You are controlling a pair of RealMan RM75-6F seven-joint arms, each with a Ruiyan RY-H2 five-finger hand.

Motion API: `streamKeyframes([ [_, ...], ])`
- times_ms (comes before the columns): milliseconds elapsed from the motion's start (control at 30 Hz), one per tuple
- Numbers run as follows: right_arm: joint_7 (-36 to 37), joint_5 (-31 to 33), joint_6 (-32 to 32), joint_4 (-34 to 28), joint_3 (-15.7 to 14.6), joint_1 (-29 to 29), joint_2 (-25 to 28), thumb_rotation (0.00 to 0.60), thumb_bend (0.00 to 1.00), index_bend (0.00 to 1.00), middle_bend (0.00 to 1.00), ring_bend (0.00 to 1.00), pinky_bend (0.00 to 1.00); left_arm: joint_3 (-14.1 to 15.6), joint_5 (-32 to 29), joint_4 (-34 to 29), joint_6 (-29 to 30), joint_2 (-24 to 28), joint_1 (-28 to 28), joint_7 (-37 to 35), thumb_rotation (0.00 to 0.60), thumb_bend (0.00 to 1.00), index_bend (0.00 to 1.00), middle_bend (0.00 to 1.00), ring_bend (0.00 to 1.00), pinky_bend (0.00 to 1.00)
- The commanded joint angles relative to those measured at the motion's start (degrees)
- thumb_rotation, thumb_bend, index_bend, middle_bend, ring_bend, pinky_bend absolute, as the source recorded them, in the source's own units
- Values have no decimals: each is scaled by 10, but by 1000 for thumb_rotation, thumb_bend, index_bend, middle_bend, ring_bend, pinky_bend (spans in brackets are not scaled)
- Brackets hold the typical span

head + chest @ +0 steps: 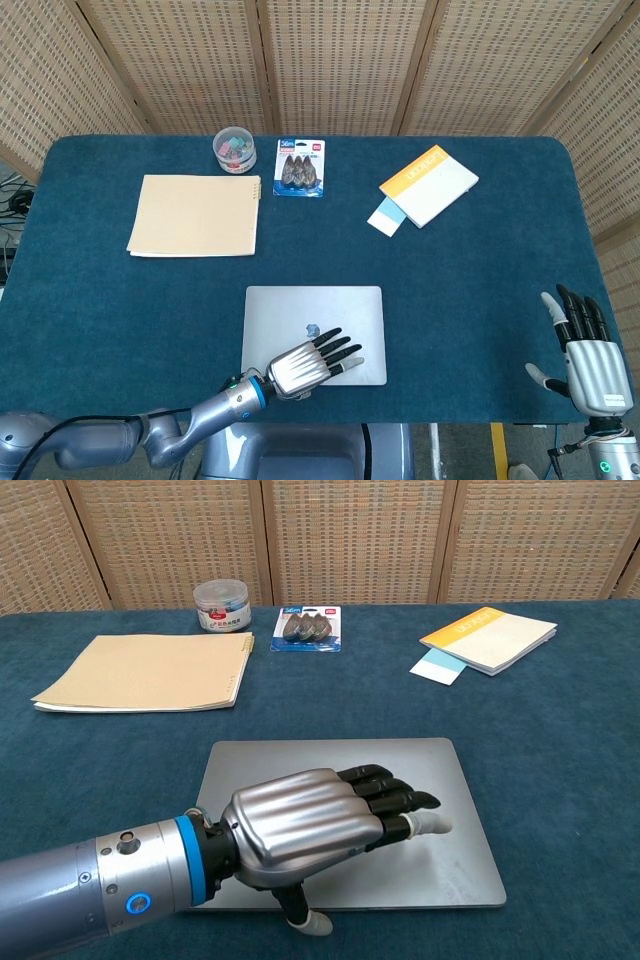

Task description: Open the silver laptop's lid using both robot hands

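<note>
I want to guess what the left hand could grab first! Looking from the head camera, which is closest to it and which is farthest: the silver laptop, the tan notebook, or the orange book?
1. Silver laptop: right under the left hand.
2. Tan notebook: farther back, on the left.
3. Orange book: farthest, back right.
</note>
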Motion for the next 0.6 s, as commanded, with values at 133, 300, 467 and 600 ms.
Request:
streamKeyframes([
  [133,7,0,2,-1,0,0,3,600,0,0,0,0,0,0,-13,9,7,-5,-5,18,600,37,0,0,0,0],
  [300,7,-1,1,-1,-1,0,4,600,0,0,0,0,0,-1,-27,5,9,-2,-8,31,600,60,0,0,0,0],
  [467,6,-1,2,-2,-1,0,4,600,0,0,0,0,0,1,-41,3,12,-2,-10,39,600,166,0,0,0,0],
  [600,9,-1,2,-2,-1,0,4,600,0,0,0,0,0,5,-45,2,16,0,-13,43,600,379,0,0,0,0],
])
